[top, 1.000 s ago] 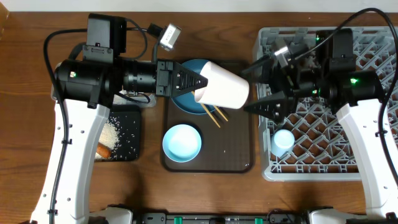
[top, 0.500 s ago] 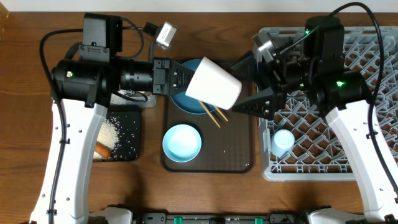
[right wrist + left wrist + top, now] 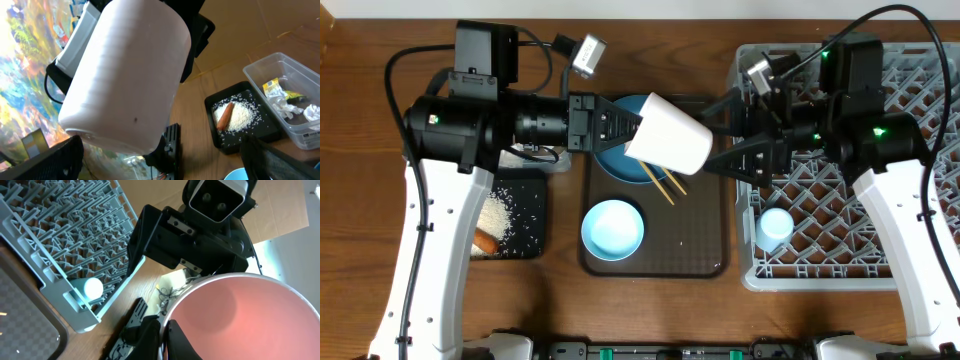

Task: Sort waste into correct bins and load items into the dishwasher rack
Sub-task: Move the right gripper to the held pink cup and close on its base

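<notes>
Overhead, risk: pinkish-white cup [image 3: 670,148] hangs over brown tray [image 3: 700,255]; left gripper [image 3: 632,133] clamps its rim, right gripper [image 3: 710,140] gapes around its base. Early release would likely drop it.
Left wrist, rack: dishwasher rack [image 3: 60,240] holds light-blue cup [image 3: 92,286].
Right wrist, bins: black tray [image 3: 212,127] holds rice [image 3: 241,117] and orange stick [image 3: 224,114]; clear tub [image 3: 300,137] holds napkin [image 3: 287,106] and wrapper [image 3: 274,88].

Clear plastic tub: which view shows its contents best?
The right wrist view: it looks into the clear plastic tub, where a yellow-green wrapper and crumpled white paper lie. Overhead, the left arm covers almost all of it. The left wrist view does not show it.
</notes>
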`<act>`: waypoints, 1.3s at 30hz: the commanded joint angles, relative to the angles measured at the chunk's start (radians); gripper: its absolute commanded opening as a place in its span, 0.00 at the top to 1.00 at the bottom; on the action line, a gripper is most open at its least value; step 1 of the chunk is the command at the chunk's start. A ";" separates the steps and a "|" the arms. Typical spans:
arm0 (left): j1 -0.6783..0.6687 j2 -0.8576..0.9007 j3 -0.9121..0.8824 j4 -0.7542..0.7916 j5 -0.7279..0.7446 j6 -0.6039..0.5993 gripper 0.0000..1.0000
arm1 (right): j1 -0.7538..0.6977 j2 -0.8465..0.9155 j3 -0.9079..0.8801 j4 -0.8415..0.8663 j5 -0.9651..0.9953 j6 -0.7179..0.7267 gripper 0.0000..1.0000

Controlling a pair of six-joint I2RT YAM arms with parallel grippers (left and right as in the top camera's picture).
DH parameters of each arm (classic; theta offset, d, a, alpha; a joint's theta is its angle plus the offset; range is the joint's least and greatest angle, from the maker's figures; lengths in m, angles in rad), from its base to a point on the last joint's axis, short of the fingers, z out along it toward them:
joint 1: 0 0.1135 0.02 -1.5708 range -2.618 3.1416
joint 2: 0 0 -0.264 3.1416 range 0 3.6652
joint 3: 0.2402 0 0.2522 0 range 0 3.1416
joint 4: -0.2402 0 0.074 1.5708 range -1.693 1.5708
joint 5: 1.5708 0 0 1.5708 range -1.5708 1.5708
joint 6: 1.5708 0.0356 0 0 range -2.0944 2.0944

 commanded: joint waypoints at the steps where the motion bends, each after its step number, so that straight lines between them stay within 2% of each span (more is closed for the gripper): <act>1: -0.012 0.002 0.012 0.000 -0.025 0.025 0.94 | 0.000 -0.006 0.010 -0.002 -0.011 0.027 0.01; 11: -0.012 0.002 0.012 0.000 -0.062 0.025 0.94 | 0.030 -0.029 0.010 -0.034 -0.012 0.021 0.01; 26: -0.005 0.002 0.012 0.000 -0.106 0.025 0.94 | -0.059 -0.077 0.010 -0.133 -0.011 0.003 0.01; 29: -0.005 0.002 0.012 0.000 -0.094 0.024 0.94 | -0.046 -0.077 0.010 -0.151 0.005 -0.044 0.01; 34: -0.005 0.002 0.012 0.000 -0.044 0.018 0.94 | -0.004 -0.077 0.010 -0.217 0.151 -0.118 0.01; 39: -0.005 0.002 0.012 0.000 -0.042 0.018 0.94 | 0.038 -0.077 0.010 -0.186 0.143 -0.122 0.01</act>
